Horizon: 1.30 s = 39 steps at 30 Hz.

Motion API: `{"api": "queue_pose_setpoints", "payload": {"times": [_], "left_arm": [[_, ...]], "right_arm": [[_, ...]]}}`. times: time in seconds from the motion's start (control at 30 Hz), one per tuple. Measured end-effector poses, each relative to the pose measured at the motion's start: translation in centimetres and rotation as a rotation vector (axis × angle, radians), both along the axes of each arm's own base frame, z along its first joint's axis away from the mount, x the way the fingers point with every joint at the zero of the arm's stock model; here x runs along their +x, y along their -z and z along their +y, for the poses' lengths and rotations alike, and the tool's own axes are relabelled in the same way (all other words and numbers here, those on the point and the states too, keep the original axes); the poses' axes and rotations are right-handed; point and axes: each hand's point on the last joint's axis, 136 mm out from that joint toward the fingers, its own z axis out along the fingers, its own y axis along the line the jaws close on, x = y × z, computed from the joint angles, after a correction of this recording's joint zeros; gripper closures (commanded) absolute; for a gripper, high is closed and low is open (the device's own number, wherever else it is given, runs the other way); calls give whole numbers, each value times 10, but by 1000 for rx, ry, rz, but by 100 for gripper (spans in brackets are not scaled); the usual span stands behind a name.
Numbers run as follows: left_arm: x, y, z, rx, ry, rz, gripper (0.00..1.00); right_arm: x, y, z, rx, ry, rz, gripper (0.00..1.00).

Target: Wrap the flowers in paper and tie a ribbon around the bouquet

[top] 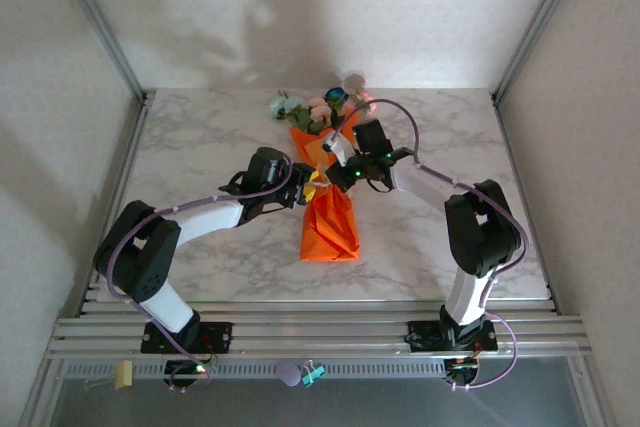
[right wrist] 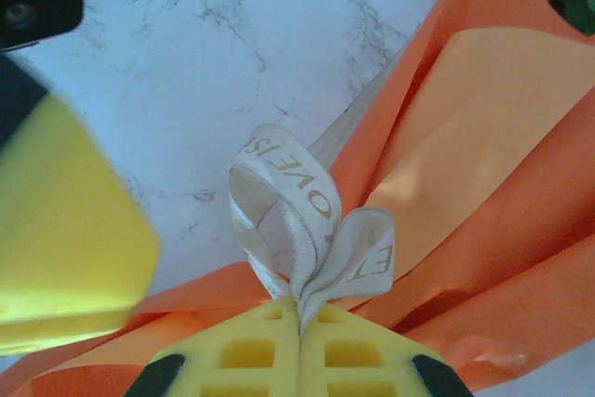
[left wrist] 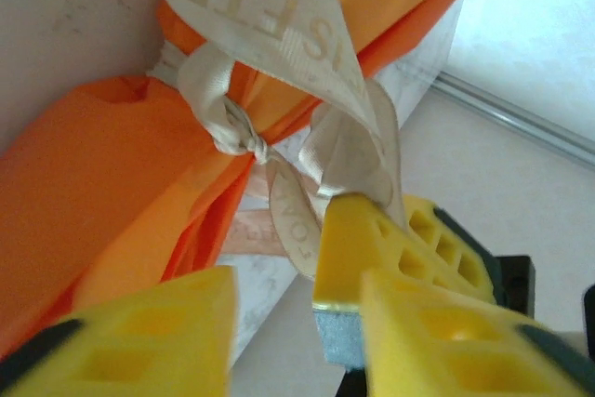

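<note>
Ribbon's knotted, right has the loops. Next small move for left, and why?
Probably shift the left gripper so the ribbon lying against its finger falls between its open jaws, then close. The right gripper is shut on the ribbon's loops, and the knot at the paper looks loose.

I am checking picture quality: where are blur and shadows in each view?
Top external: sharp, soft arm shadows on the back wall. Left wrist: the yellow fingers are blurred, the ribbon knot sharp. Right wrist: the yellow block at left is blurred.
</note>
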Motion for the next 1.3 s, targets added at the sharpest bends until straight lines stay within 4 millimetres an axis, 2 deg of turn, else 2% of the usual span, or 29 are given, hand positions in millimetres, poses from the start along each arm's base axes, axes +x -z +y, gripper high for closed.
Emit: {"api": "queue_pose_setpoints", "payload": {"times": [0.13, 0.33, 0.53, 0.77, 0.93, 1.1, 1.3], "left_arm": [[13, -2, -1, -1, -18, -34, 42], [37, -12, -17, 10, 24, -92, 43], [48, 5, -25, 121, 99, -79, 44], [42, 18, -20, 216, 152, -57, 44], [45, 25, -22, 235, 164, -60, 52], [48, 38, -23, 249, 170, -44, 65], [49, 38, -23, 247, 169, -47, 78]], "right_arm": [[-1, 0, 0, 3, 4, 7, 100], [-3, 2, -1, 19, 0, 29, 100], [-3, 2, -3, 31, 0, 39, 100], [-3, 1, -3, 42, 1, 48, 100], [-1, -1, -5, 62, 9, 63, 100], [-3, 1, -5, 80, 18, 86, 100], [-3, 0, -6, 114, 26, 111, 100]]}}
